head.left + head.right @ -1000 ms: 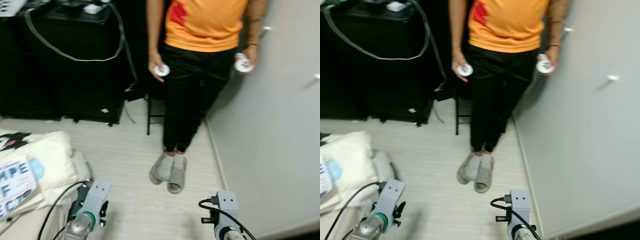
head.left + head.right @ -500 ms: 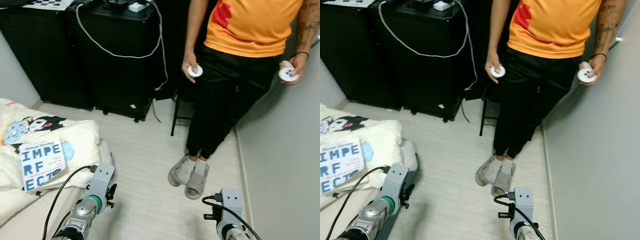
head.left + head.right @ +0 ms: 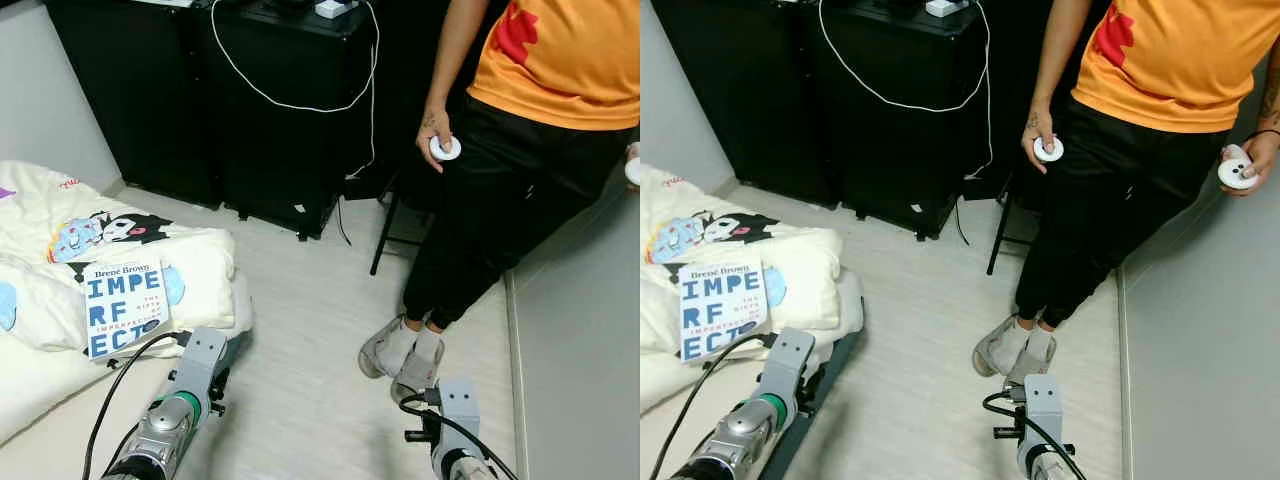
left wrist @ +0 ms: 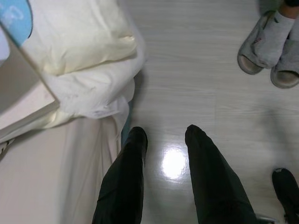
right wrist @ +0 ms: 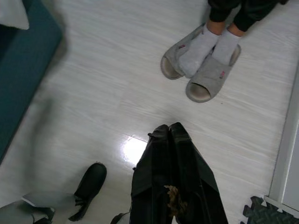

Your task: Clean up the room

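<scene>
White and cream bedding (image 3: 60, 260) is piled at the near left, on a bed whose cream sheet (image 4: 51, 177) runs down to the near edge; one book (image 3: 122, 308) with big blue letters lies face-up on the folds, w/ one cartoon-print pillow or cover (image 3: 110, 228) just beyond it. This book is judged the most likely thing to be tidied, tho the task names nothing specific.

Left gripper (image 4: 163, 140) is held low beside the bed edge, fingers spread w/ bare floor between them, nothing held. For the step in hand, judged as an approach to the bed, the body should be squared to the book first, then the left arm raised above the mattress and brought over the cover before any closing; the soft folds will give, so the book is best taken at a free edge, not pressed down flat.

Pale wood-look floor (image 3: 310, 340) fills the middle. Black cabinets (image 3: 250, 100) stand far, w/ one white cable (image 3: 300, 100) draped across.

Right gripper (image 5: 170, 135) hangs idle near right, fingers pressed together, empty.

One person (image 3: 520, 150) stands at far right in an orange top, 2 grey slippers (image 3: 400, 350) on, 2 white round controllers held, one being (image 3: 1047, 149). A wide berth should be kept
</scene>
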Robot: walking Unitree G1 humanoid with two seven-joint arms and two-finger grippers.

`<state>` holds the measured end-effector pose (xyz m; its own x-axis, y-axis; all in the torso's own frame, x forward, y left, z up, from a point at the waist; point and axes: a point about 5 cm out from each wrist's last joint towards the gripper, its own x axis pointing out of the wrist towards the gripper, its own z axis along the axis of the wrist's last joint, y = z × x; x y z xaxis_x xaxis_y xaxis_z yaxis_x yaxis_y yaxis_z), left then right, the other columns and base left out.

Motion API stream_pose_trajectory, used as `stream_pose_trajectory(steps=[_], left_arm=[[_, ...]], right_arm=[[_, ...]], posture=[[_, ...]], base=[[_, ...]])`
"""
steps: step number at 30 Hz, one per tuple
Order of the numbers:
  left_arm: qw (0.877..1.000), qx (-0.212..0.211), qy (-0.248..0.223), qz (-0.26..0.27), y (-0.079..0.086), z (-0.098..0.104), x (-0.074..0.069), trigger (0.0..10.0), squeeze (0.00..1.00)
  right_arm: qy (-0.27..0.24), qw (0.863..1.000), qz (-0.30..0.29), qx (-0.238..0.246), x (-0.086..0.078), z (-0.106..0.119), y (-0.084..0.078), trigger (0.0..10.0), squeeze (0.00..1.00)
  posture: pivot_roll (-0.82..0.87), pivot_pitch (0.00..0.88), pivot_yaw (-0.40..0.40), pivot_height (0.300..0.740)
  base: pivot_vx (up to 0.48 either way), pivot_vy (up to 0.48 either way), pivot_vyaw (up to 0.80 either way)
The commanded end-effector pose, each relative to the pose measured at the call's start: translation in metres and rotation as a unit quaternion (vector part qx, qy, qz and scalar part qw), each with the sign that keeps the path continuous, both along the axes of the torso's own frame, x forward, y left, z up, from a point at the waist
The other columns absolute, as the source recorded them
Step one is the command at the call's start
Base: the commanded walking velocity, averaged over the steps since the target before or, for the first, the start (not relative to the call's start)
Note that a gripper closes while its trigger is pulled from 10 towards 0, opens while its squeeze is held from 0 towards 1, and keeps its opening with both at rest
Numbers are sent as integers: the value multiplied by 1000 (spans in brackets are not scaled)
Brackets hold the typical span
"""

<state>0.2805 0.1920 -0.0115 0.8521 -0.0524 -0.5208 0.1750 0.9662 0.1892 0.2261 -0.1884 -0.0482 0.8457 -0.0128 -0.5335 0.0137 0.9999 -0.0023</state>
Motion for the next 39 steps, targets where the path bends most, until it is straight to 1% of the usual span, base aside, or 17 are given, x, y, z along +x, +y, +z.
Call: stream_pose_trajectory(steps=[1,3,5,8,10,12,15,19,20,22,39], left_arm=[[1000,-4,16,3,-1,-6,-6,10000,0],[1000,-5,15,3,-2,-6,-6,10000,0],[1000,-5,15,3,-3,-6,-5,10000,0],[1000,-6,16,2,-3,-6,-6,10000,0],[1000,-6,16,2,-3,-6,-6,10000,0],[1000,-5,17,2,-3,-7,-6,10000,0],[1000,-5,17,2,-4,-7,-6,10000,0],[1000,-5,18,1,-3,-7,-6,10000,0],[1000,-4,18,1,-3,-7,-6,10000,0],[1000,-5,18,1,-3,-7,-6,10000,0],[1000,-6,20,-2,-6,-7,-6,10000,0]], right_arm=[[11,1000,2,-2,-6,-4,0,10000,0],[8,1000,0,3,-6,-4,0,10000,0],[9,1000,-1,17,-6,-4,1,10000,0],[9,1000,-6,23,-6,-4,0,10000,0],[10,1000,-6,18,-6,-4,0,10000,0],[9,1000,1,-2,-6,-4,-1,10000,0],[9,1000,-2,2,-6,-4,0,10000,0],[10,1000,-2,2,-7,-4,-1,10000,0],[12,1000,5,-12,-7,-4,-1,10000,0],[14,1000,7,-17,-7,-5,-1,10000,0],[10,1000,10,-10,-7,-4,0,10000,0]], posture=[[35,82,0,740],[35,82,0,740],[32,84,-1,740],[32,84,-1,740],[32,84,-1,740],[32,84,-1,740],[32,84,-1,740],[32,84,-1,740],[32,84,-1,740],[32,84,-1,740],[32,84,-1,740]], base=[[0,0,663],[0,0,663],[0,0,0],[0,0,-800],[0,0,-600],[0,0,597],[0,0,742],[0,0,0],[0,0,781],[0,0,772],[0,0,730]])
